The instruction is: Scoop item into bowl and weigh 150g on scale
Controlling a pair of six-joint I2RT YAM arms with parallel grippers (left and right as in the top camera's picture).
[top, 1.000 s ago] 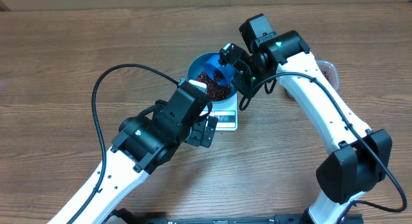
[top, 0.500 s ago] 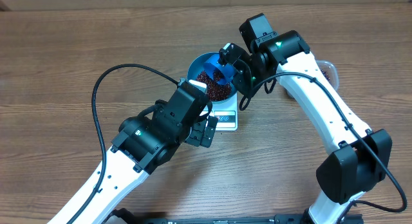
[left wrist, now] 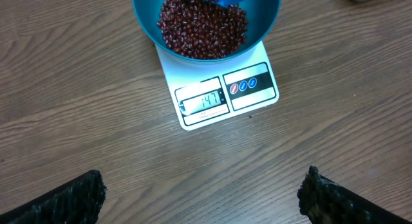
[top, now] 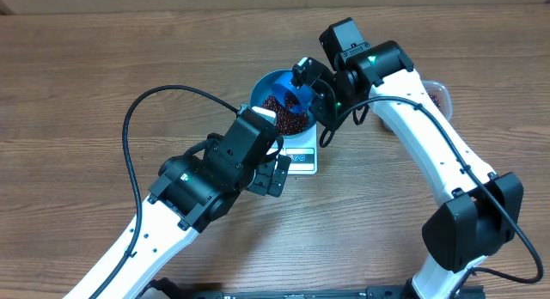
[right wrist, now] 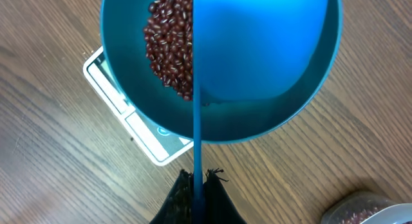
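The beans [left wrist: 203, 24] lie as a loose dark red-brown heap inside the bright blue bowl [left wrist: 267, 21], filling most of its floor, and the bowl stands on the white scale [left wrist: 168, 69], covering the part of the platform away from the display. The display [left wrist: 203, 100] on the scale's near edge reads 147; just beside it sit three small round buttons [left wrist: 243, 85], one reddish and two blue, whose markings are too small to read. Above the bowl hangs a small blue scoop [right wrist: 257, 44], a few beans showing in it from the left wrist view; its thin handle runs back to the right hand [right wrist: 198, 195], which is clenched on that handle. The left hand [left wrist: 203, 205] hovers over the bare wooden worktop [top: 86, 76] on the display side of the scale, its fingers [left wrist: 64, 198] spread wide and grasping nothing. Off behind the right arm a clear plastic tub [right wrist: 367, 211] with more beans stands on the worktop, well apart from the scale
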